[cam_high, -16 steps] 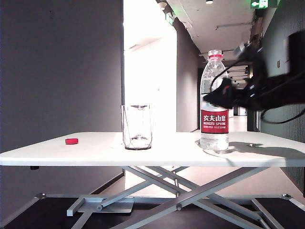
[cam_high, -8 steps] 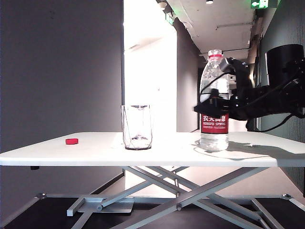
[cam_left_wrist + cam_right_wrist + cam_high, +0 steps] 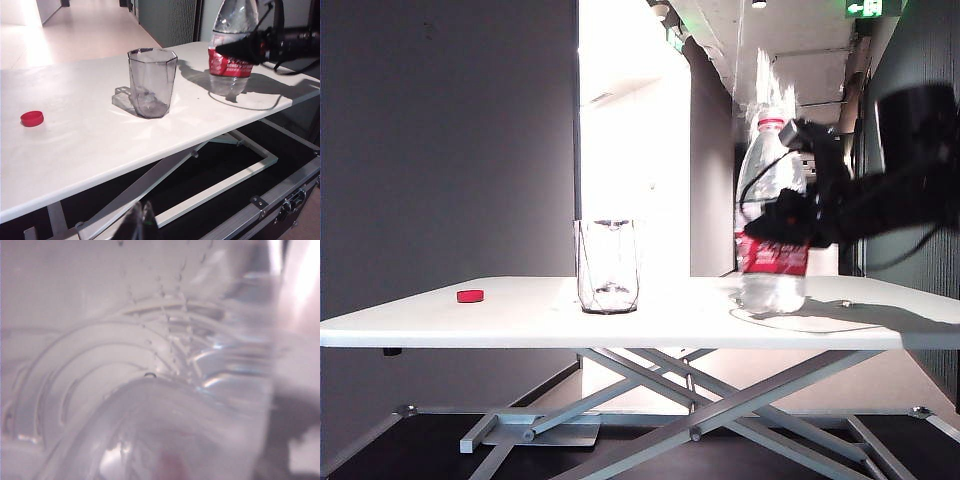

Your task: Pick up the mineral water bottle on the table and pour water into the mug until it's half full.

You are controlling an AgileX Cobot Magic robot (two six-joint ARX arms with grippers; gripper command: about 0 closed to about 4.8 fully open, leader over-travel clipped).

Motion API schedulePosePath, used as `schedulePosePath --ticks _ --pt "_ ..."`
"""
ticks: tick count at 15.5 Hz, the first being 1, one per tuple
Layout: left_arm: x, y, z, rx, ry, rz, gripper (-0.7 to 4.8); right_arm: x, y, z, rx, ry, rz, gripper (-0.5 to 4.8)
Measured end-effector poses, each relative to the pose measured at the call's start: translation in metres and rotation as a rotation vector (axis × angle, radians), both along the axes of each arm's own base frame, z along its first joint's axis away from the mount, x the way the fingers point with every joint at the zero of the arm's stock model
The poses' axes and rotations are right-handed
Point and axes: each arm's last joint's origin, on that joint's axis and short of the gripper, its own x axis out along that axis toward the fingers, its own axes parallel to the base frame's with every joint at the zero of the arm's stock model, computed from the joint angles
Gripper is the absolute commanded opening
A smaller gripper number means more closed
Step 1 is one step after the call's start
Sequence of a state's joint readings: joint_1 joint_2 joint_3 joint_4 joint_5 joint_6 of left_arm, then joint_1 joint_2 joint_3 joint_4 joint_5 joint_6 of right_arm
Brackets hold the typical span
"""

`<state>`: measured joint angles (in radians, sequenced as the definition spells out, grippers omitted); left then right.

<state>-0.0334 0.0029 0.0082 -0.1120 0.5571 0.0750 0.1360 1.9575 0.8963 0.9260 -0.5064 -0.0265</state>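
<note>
Now that my right gripper (image 3: pixel 772 228) has gone from spread wide a second ago to pinching the mineral water bottle (image 3: pixel 772 215) at the label, the pick-up looks made: the bottle has tipped a little and blurs in the exterior view, though its base seems barely off the counter (image 3: pixel 520 315), if at all. From the mug (image 3: pixel 608 266) the bottle stands at three o'clock, well apart; the mug is upright near the counter's middle and looks empty, so pouring has not begun. A small red cap (image 3: pixel 470 296) lies at nine o'clock from the mug, and the bottle's neck looks open.

My left gripper (image 3: pixel 141 223) shows only as a dark tip below the counter's edge; it is pressed together, holding nothing. The right wrist view is filled with ribbed clear plastic and droplets, so my own fingers are hidden there. How much water the bottle holds is hard to judge.
</note>
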Motion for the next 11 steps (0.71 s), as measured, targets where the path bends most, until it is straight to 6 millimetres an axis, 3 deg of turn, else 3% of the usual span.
schedulePosePath --ticks 4,7,11 --pt "0.000 0.000 0.000 0.000 0.001 0.000 -0.05 -0.009 0.001 0.048 -0.091 0.009 -0.086 -0.06" --pt "0.000 0.000 0.000 0.000 0.005 0.000 -0.05 -0.004 0.012 0.083 -0.159 0.022 -0.123 -0.06" --pt "0.000 0.000 -0.001 0.000 0.006 -0.001 -0.05 -0.004 0.040 0.093 -0.354 0.047 -0.072 -0.06"
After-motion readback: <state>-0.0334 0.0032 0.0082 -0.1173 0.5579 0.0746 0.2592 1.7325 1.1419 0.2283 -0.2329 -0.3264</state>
